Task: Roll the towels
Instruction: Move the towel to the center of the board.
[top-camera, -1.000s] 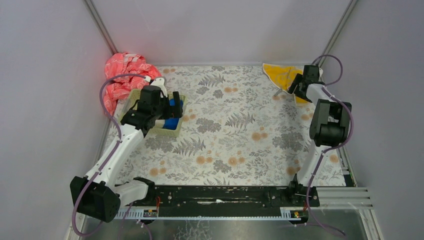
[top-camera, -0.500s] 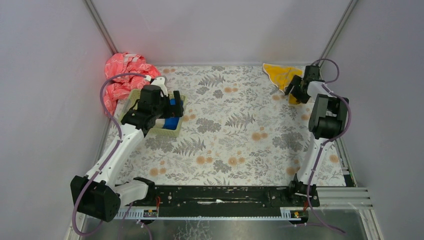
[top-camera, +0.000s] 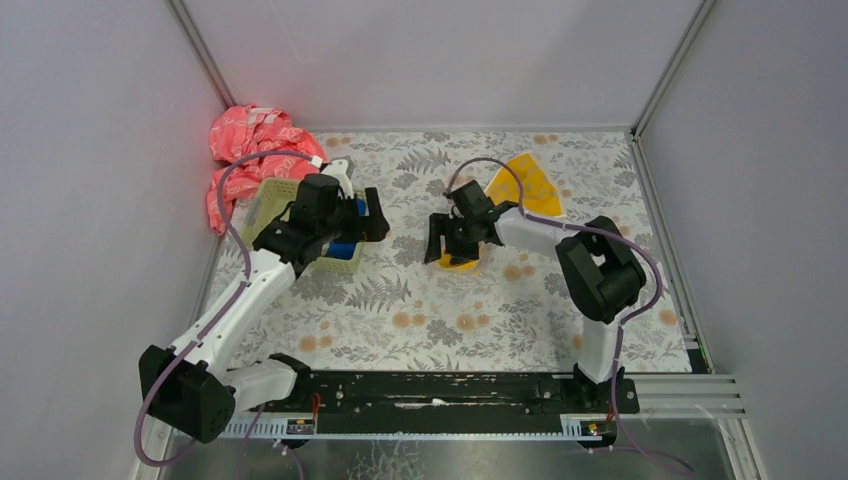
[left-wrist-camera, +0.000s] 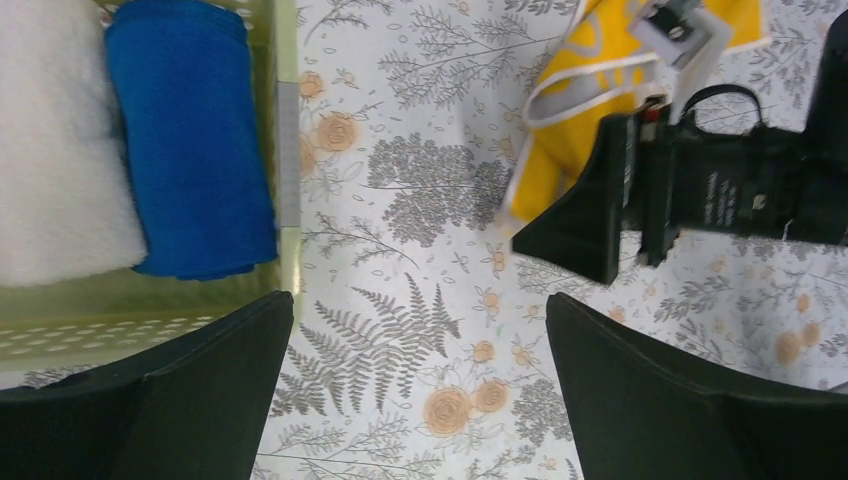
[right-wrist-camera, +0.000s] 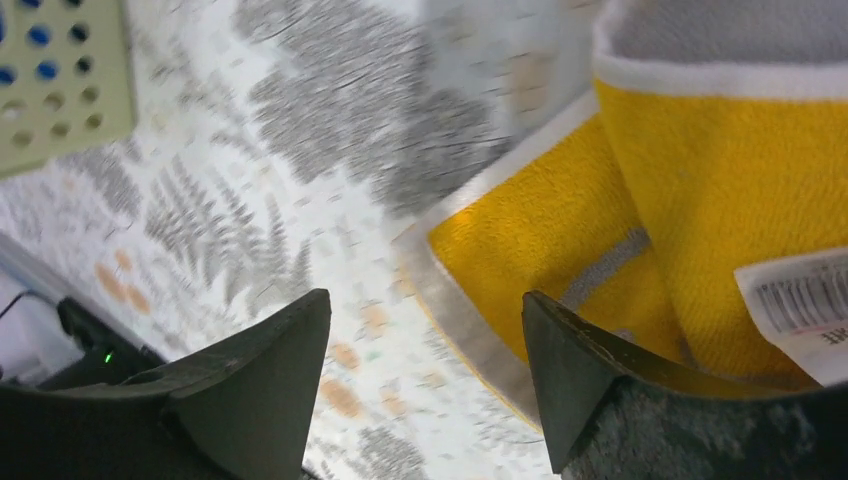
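Top view first. The yellow towel (top-camera: 528, 186) is out on the flowery worktop (top-camera: 440, 320), around the middle. Its flat end points toward the back and its bunched end sits right under the right jaws. My guess is it's in the open middle because that's where there's room to flatten and roll it. The left jaws hover just beside the basket (top-camera: 262, 200) on the left, next to the blue towel (top-camera: 343, 247) in it. A pink cloth (top-camera: 245, 150) is heaped in the back left corner, and it doesn't look like part of the job.

Left wrist view: the basket (left-wrist-camera: 286, 150) holds a white towel (left-wrist-camera: 50, 150) and the blue towel (left-wrist-camera: 190, 140), touching side by side. Both look rolled, so I'd call those two done. The left jaws are wide open with only worktop between them. The yellow towel (left-wrist-camera: 570, 110) shows up ahead, partly under the other arm's black fingers.

Right wrist view is pretty blurry. The right jaws stand apart, and the pale border of the yellow towel (right-wrist-camera: 700, 180) crosses the gap. Most of the cloth lies off to one side, and nothing looks pinched. A basket corner (right-wrist-camera: 60, 80) pokes in at the top left. The yellow one seems to be the last to roll.
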